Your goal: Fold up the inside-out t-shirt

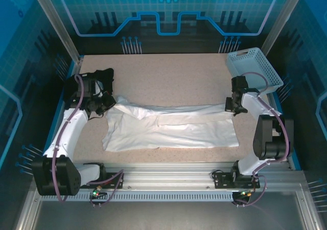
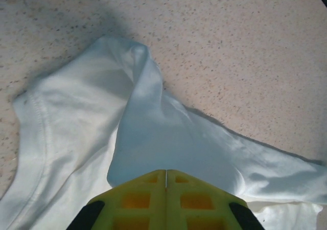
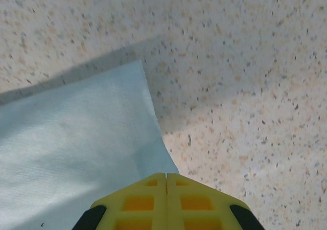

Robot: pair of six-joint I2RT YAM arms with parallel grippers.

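T-shirt (image 1: pixel 173 130): white cloth, v. creased.

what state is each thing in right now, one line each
large white cloth t-shirt: lying sideways across the speckled table, wrinkled, pinched at both ends
left hand: shut on a fold of the t-shirt
right hand: shut on a corner of the t-shirt
pale plastic lattice basket: upright at the table's far right corner

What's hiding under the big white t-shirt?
The speckled table shows all around the t-shirt, so the shirt is lying on it. The cloth covers everything beneath it, so I cannot tell if anything else is under there.
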